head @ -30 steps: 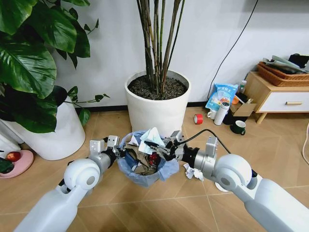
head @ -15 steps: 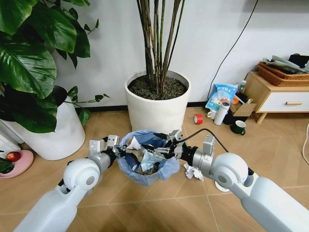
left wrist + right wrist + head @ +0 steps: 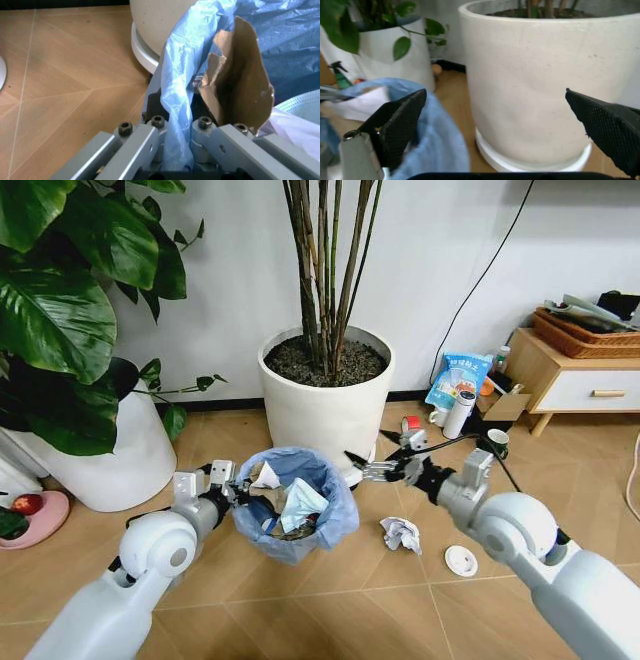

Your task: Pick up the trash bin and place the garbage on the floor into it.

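The trash bin (image 3: 296, 502), dark with a crinkled light-blue bag, hangs just above the floor with my left gripper (image 3: 226, 486) shut on its left rim. In the left wrist view the fingers (image 3: 145, 140) pinch the blue bag (image 3: 182, 78) beside a piece of brown paper (image 3: 242, 80). Garbage (image 3: 298, 505) lies inside the bin: white tissue, a wrapper and brown paper. My right gripper (image 3: 374, 471) is open and empty, just right of the bin, in front of the big white pot (image 3: 535, 75). A crumpled white paper (image 3: 400, 534) lies on the floor under my right arm.
The big white plant pot (image 3: 326, 405) stands close behind the bin, and another pot (image 3: 120, 455) is at the left. A white lid (image 3: 461, 560) lies on the floor at the right. Bottles, a mug (image 3: 497, 442) and a wooden cabinet (image 3: 570, 380) stand at the far right.
My right gripper has let go of the garbage over the bin, opened and drawn back to the right. The bin and my left gripper have shifted slightly to the left.
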{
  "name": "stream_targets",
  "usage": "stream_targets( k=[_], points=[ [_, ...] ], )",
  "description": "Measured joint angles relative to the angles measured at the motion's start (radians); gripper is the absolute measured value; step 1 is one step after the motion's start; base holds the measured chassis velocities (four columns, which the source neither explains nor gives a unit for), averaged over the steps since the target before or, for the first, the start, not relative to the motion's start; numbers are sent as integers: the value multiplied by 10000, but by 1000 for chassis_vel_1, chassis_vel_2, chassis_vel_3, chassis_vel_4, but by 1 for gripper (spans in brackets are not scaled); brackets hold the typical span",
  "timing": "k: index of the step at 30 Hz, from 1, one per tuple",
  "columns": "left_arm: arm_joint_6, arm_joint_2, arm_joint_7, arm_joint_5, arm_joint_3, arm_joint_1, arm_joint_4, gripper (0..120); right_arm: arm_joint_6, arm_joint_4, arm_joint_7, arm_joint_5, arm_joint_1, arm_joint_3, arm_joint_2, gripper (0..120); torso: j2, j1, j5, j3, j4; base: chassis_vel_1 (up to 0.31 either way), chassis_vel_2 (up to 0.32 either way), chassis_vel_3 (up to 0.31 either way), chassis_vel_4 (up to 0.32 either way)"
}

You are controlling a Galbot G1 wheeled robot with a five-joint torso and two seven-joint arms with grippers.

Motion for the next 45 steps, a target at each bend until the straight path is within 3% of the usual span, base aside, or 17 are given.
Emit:
stream_targets(
  k=[11, 17, 30, 45],
  points=[
    [99, -61, -260, 56, -174, 187, -228, 0, 6, -652, 497, -476, -277, 471, 134, 100, 0, 0, -1, 0, 0, 0, 0, 0, 0],
    [120, -82, -312, 94, -274, 342, -281, 0, -28, -641, 601, -753, -1191, 1346, 155, 100, 1, 0, -2, 0, -3, 0, 0, 0, 0],
    [116, -418, -475, 1029, -399, 782, -403, 0, -35, -157, 1416, -1964, -3084, 2930, 1232, 100, 1, 0, -3, -1, -1, 0, 0, 0, 0],
    [112, -583, -698, 1186, -521, 1360, -626, 0, 58, -654, 1439, -2775, -4026, 3656, 1928, 100, 1, -1, -1, 0, -2, 0, 0, 0, 0]
  ],
)
